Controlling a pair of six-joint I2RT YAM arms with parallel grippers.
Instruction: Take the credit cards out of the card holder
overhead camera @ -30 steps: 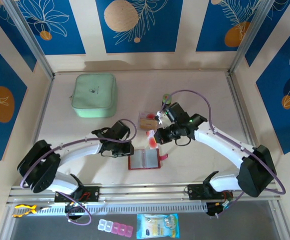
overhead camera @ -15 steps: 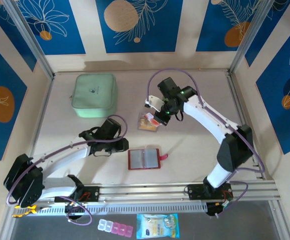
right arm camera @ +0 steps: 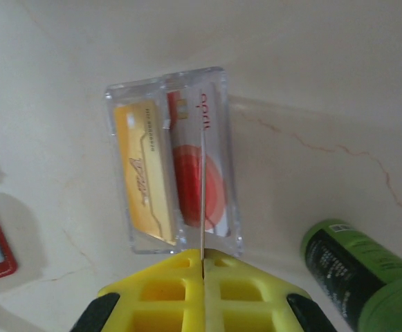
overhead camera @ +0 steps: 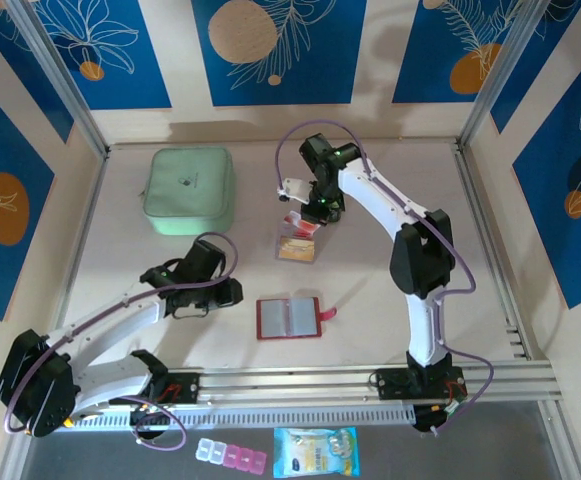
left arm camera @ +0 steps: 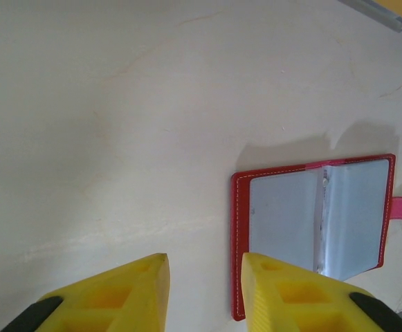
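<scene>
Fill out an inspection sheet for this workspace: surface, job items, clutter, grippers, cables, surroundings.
Surface: cream tabletop, faint crack lines.
Job's things: card holder lies open and flat, and its visible sleeves look empty. Yellow card and red-and-white card lie in the clear tray.
Clutter: mint-green pouch at far left; green bottle near the tray.
Grippers: left gripper open and empty, beside the holder's left edge. Right gripper shut on the held card, which is edge-on above the tray.
Cables: purple cables loop above both arms, no snag seen.
Surroundings: blue leaf-print panels; pill box and packet in front of the rail.
</scene>
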